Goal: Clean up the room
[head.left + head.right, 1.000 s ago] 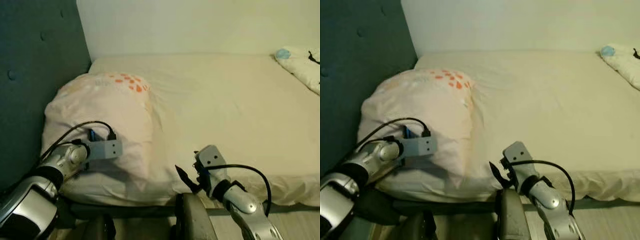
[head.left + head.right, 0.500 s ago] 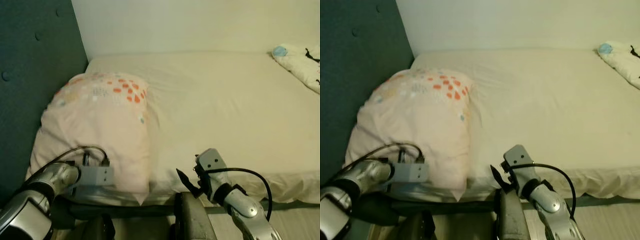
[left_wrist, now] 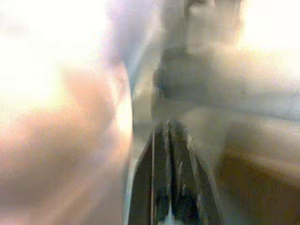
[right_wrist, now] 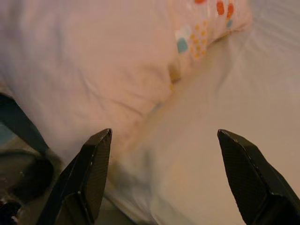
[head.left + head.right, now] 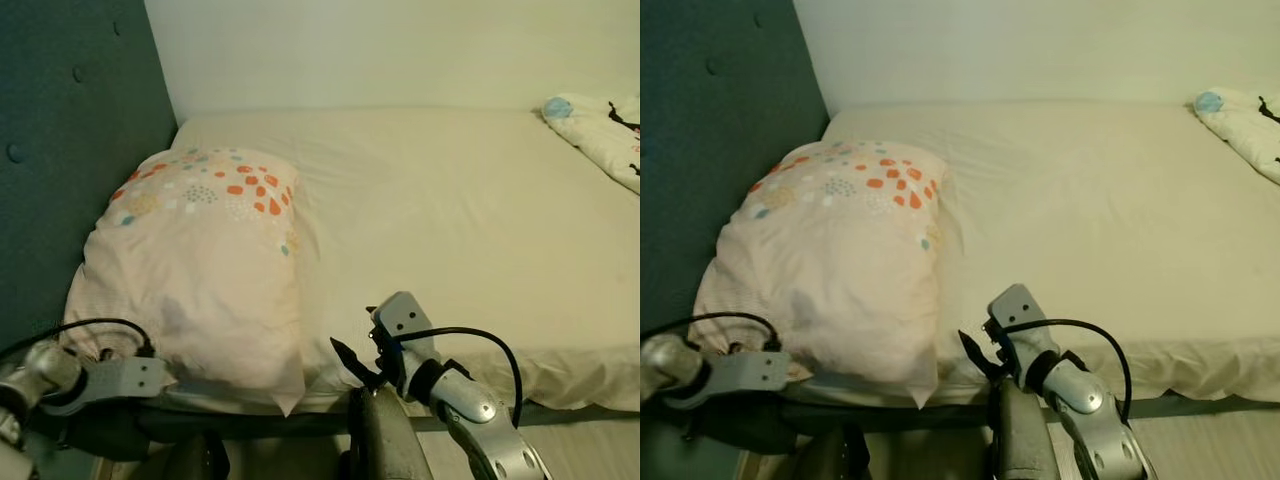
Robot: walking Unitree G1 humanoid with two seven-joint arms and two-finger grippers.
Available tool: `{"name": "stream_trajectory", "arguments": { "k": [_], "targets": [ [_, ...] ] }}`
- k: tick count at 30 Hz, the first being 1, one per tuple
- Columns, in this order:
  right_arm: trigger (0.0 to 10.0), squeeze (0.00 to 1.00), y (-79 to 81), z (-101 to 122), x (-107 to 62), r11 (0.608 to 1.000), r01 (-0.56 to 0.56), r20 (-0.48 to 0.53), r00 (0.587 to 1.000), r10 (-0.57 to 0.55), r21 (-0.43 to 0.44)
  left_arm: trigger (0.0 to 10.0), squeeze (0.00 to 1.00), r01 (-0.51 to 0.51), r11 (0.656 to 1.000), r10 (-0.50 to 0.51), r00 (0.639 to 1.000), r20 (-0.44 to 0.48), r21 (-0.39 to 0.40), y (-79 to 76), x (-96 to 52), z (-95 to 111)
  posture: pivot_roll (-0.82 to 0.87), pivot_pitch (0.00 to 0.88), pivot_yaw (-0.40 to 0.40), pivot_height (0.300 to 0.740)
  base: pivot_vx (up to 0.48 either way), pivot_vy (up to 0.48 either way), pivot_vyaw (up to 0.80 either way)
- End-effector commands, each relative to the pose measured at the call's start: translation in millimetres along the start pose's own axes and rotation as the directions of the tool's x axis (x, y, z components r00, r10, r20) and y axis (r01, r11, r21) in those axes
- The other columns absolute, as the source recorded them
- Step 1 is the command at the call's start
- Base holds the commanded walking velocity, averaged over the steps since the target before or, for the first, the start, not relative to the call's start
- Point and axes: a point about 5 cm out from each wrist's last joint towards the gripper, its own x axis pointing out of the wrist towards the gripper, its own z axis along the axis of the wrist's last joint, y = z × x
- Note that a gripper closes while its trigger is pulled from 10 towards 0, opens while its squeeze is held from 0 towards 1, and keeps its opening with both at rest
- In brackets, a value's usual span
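Soft puffy pillow [image 5: 205, 265] on bed [image 5: 470, 220]; right claw [image 4: 164, 178] spread, left claw [image 3: 171, 140] seemingly pressed together

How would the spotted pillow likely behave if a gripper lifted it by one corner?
The pillow looks puffy and creased, so it would probably sag and fold rather than stay flat. It is likely light for its bulk. Its loose fabric corner should pinch easily.

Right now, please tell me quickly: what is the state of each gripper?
Left gripper: shut, holding nothing, low beside the pillow.
Right gripper: open, holding nothing, at the bed edge by the pillow.
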Motion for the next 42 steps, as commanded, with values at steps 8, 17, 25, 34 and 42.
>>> {"name": "stream_trajectory", "arguments": {
  "k": [8,17,25,34,42],
  "targets": [
    [10.0,0.00,0.5,3.5,2.4,0.995,-0.006,0.047,0.999,0.001,0.099,0.0,0.00,0.075,0.975,0.066,0.799,0.598,-0.208,31.3,-26.8,81.9,-0.08,0.138,-0.041,0.570,0.000,0.000,0.00],
    [10.0,0.00,-19.2,8.1,6.4,0.982,0.165,0.045,0.984,-0.170,0.093,0.0,0.00,-0.441,0.694,0.706,0.572,0.418,-0.570,81.4,28.0,138.0,-0.11,0.194,-0.009,0.570,0.000,0.000,0.00],
    [10.0,0.00,-22.7,20.0,9.5,0.967,0.236,0.076,0.967,-0.243,0.091,0.0,0.00,-0.579,0.525,0.819,0.543,0.185,-0.624,75.5,59.4,147.8,-0.14,0.260,0.020,0.570,0.000,0.000,0.00],
    [10.0,0.00,-9.4,26.6,5.4,0.968,0.232,0.077,0.968,-0.240,0.093,0.0,0.00,-0.704,0.589,0.706,0.687,-0.170,-0.397,31.1,101.3,74.7,-0.15,0.330,0.034,0.570,0.000,0.000,0.00],
    [10.0,0.00,-7.0,23.0,2.5,0.968,0.231,0.062,0.969,-0.238,0.096,0.0,0.00,-0.585,0.694,0.551,0.807,-0.214,-0.420,-4.4,127.1,53.5,-0.15,0.346,0.023,0.570,0.000,0.000,0.00]
  ]
}}
